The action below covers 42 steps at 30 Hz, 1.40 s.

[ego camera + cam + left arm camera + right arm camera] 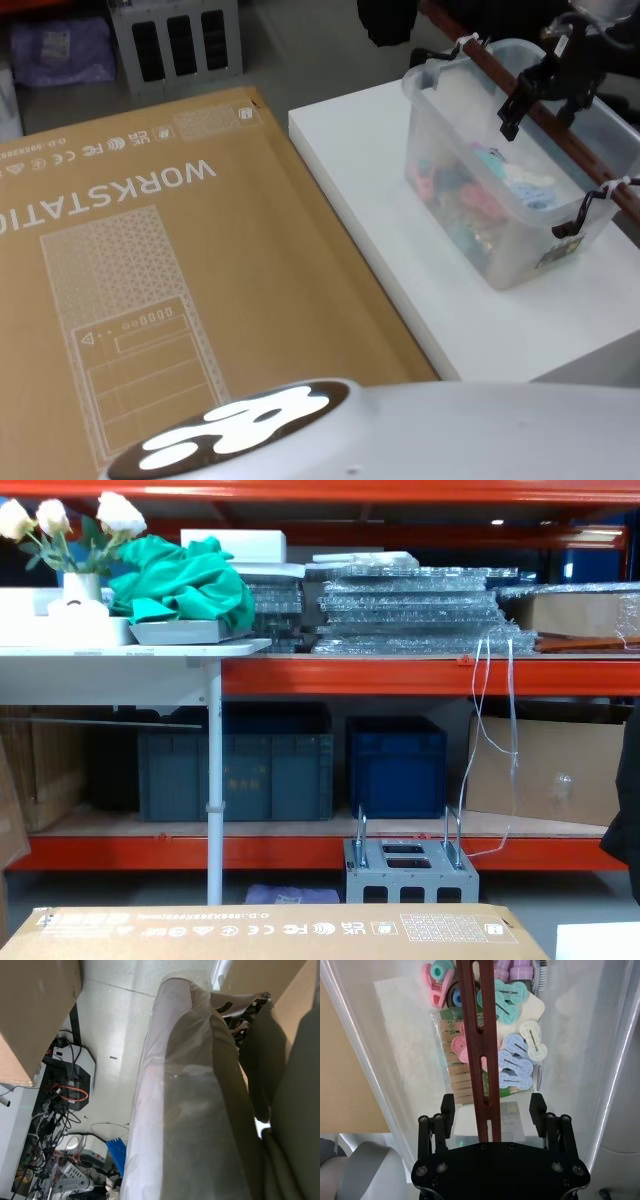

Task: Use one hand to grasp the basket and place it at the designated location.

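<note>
**Straddling the handle: grasp not yet closed**

1. Nearest, on the left, lies a large flat brown cardboard carton (pixel 150 300) printed in white. It plays no part in the task.

2. To the right of the carton stands a white slab-topped table (pixel 400 240). The pale translucent plastic basket (pixel 470 245) sits on its far right part, upright and resting on the table top. Its load is pastel plastic pegs (pixel 512 1000) and a row of wooden pegs (pixel 455 1070).

3. A long dark red-brown bar handle (pixel 479 1035) runs straight across the basket's rim, secured at the ends with white zip ties (pixel 467 42).

4. The right gripper (pixel 491 1105), black and blocky, is poised over the handle with one finger on each side of the bar. The jaws are spread and a gap is visible between each pad and the bar, so nothing is held. In the head view the same gripper (pixel 540 115) sits above the mid-length of the handle.

5. Farthest, on the floor below the red shelving, stands a grey metal box with two hoop handles (pixel 410 870); dark blue crates (pixel 395 765) sit on the shelving's bottom deck.

Assessment: the step in hand is the grasp, with the approach complete and closure outstanding. The next move calls for closing squarely on the bar, then lifting straight up. Gripping near the bar's middle should keep the loaded basket from tipping. Where the designated location lies cannot be told from these views.
</note>
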### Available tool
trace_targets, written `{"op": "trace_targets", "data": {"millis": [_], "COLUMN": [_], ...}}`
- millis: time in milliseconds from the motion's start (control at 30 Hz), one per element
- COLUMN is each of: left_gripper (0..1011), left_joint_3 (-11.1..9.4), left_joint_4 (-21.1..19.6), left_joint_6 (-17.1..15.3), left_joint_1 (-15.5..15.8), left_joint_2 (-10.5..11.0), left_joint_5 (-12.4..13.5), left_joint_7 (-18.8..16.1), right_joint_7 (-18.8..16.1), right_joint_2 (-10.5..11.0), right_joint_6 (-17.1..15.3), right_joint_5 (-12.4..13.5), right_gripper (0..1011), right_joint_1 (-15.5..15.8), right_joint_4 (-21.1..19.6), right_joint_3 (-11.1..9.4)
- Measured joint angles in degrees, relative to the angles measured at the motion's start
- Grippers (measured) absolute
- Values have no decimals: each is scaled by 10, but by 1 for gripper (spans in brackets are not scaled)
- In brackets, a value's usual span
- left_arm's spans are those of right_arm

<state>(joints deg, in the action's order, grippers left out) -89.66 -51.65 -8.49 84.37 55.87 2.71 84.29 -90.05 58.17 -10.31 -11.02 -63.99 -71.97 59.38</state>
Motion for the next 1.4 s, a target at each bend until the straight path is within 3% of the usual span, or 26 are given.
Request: {"op": "trace_targets", "data": {"millis": [400, 567, 733, 1400], "left_gripper": [0, 0, 0, 0], "left_joint_3": [0, 0, 0, 0], "left_joint_4": [0, 0, 0, 0], "left_joint_6": [0, 0, 0, 0], "left_joint_1": [0, 0, 0, 0], "left_joint_2": [0, 0, 0, 0], "left_joint_5": [0, 0, 0, 0], "left_joint_7": [0, 0, 0, 0], "right_joint_7": [9, 9, 8, 5], "right_joint_2": [7, 8, 7, 8], "right_joint_6": [2, 2, 1, 10], "right_joint_5": [3, 2, 1, -3], "right_gripper": [612, 406, 264, 234], "right_joint_1": [4, 4, 4, -8], "right_joint_4": [-10, -10, -10, -18], "right_joint_3": [-5, -6, -6, -10]}}
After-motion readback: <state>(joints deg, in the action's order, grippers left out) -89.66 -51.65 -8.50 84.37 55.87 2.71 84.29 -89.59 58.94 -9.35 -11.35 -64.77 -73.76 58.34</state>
